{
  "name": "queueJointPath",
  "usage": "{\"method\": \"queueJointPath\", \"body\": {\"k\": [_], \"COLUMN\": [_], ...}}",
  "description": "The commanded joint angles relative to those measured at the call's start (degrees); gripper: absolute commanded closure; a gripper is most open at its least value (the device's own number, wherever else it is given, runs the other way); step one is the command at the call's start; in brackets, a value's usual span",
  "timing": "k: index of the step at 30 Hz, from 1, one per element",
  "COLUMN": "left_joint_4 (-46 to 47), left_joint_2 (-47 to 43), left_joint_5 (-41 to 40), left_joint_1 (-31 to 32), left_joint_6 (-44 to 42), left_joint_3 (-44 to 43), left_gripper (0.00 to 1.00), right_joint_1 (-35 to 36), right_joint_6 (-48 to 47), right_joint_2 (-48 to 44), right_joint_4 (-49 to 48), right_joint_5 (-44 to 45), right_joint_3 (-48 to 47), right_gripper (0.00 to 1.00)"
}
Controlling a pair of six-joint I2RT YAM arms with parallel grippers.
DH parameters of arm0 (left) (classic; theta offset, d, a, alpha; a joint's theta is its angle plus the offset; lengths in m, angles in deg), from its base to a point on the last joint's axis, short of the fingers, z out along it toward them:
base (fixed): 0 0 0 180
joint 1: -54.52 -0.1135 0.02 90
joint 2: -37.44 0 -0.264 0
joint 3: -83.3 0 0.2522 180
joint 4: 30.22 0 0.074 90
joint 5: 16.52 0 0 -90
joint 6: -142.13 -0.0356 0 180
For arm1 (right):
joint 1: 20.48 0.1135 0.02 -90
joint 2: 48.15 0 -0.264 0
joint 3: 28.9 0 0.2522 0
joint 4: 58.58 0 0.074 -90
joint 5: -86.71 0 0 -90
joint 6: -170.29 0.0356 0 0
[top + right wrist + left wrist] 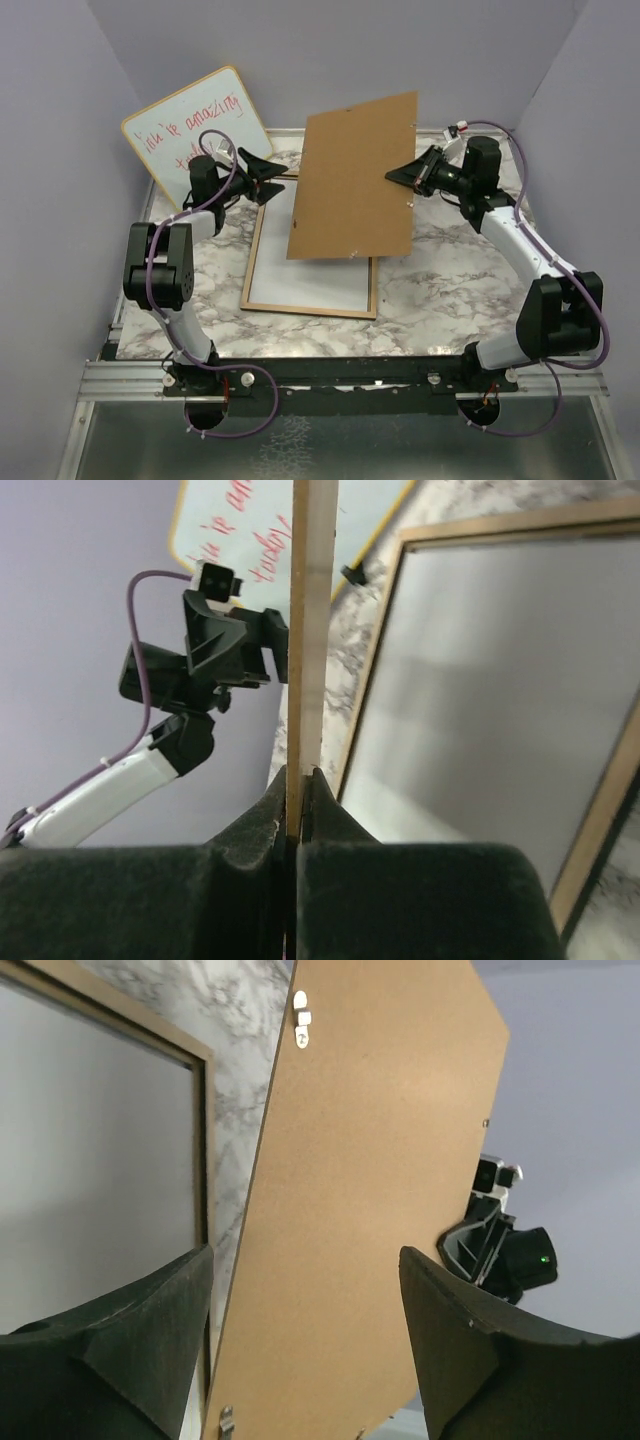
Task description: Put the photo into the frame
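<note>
The frame [310, 310] lies flat on the marble table, light wood face up; its rail also shows in the left wrist view [200, 1110] and the right wrist view [375, 680]. A pale grey-white surface fills its opening; I cannot tell whether this is the photo's reverse, and no printed photo shows. My right gripper [400, 172] is shut on the right edge of the plain brown board [355, 180], holding it tilted above the frame; the board stands edge-on between the jaws [300, 790]. My left gripper [272, 180] is open by the board's left edge, not touching it [305, 1260].
A wood-edged whiteboard [195, 125] with red handwriting leans against the back left wall. Lavender-grey walls close in the table on three sides. The board [370, 1190] carries small metal tabs along its edges. An aluminium rail runs along the near edge.
</note>
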Motion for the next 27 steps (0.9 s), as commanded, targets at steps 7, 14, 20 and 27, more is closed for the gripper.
{"method": "queueJointPath", "body": {"k": [7,14,20,27], "left_joint_4": [-47.09,-54.1,-54.34,-54.06], "left_joint_2": [-7.6,-6.82,-3.71,-1.66], "left_joint_5": [-26.04,-36.01,-37.48,-38.29], "left_joint_1": [-1.03,-0.86,-0.38,1.44], "left_joint_6": [-38.25,-45.14,-43.51,-44.01], "left_joint_3": [-5.28,-3.04,-0.25,0.59], "left_gripper": [0.18,0.15,0.21,0.44], "right_joint_1": [0.01,1.8,3.46,6.73], "right_joint_6": [-10.71,-9.2,-5.37,-2.72], "right_joint_2": [-2.16,-1.96,-0.81,3.17], "right_joint_4": [27.98,28.94,23.34,16.42], "right_joint_5": [9.93,10.03,4.95,2.43], "right_joint_3": [-10.47,-10.32,-8.99,-6.84], "right_gripper": [0.99,0.99,0.99,0.99]}}
